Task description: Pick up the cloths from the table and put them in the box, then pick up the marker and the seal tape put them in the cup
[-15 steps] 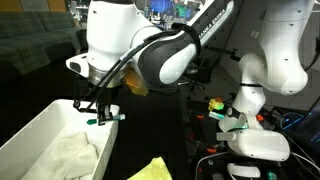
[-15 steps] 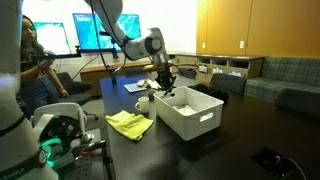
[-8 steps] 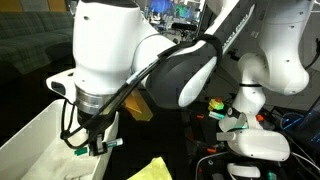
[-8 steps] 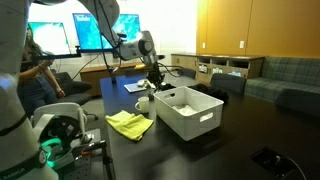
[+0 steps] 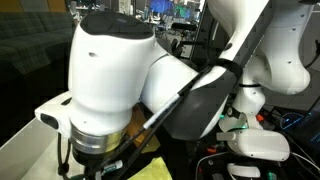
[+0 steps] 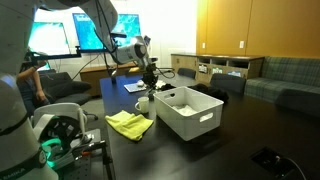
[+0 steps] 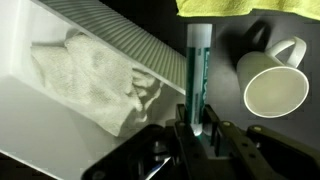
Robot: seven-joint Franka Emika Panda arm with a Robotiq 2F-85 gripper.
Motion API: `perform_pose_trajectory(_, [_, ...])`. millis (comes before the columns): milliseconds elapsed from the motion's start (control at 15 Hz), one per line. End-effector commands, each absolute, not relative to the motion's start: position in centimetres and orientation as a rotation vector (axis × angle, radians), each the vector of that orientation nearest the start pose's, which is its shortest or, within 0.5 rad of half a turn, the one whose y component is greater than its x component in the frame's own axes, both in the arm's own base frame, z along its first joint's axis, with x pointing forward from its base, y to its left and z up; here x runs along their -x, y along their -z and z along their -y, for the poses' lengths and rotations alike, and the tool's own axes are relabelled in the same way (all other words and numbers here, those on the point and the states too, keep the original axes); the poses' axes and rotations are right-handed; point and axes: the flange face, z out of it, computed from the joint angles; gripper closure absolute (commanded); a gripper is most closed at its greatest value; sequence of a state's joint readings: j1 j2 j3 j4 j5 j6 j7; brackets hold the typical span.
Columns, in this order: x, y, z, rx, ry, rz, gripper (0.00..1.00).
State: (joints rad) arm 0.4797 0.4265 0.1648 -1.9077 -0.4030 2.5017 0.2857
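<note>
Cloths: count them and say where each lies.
2. The off-white cloth lies inside the box; the yellow cloth lies on the table beside the box. More could be hidden.

Off-white cloth (image 7: pixel 90 75) crumpled inside white box (image 7: pixel 120 45); yellow cloth (image 7: pixel 235 7) on tabletop (image 7: pixel 160 30); teal marker (image 7: pixel 198 70) clamped in jaws between box and empty cup (image 7: pixel 275 95)

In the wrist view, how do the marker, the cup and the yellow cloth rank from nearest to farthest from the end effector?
1. Marker, held in the end effector.
2. Cup, to the right.
3. Yellow cloth, at the top edge.
</note>
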Motion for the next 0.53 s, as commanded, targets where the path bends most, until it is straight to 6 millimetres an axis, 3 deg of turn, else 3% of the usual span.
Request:
perform_pose_trajectory(0, [-50.8,-28.2,-40.8,3.043,0.486,1.023,0.95])
perform_pose_trajectory(467, [-47.2,-27.2,-46.5,2.997,0.55,1.043,0.95])
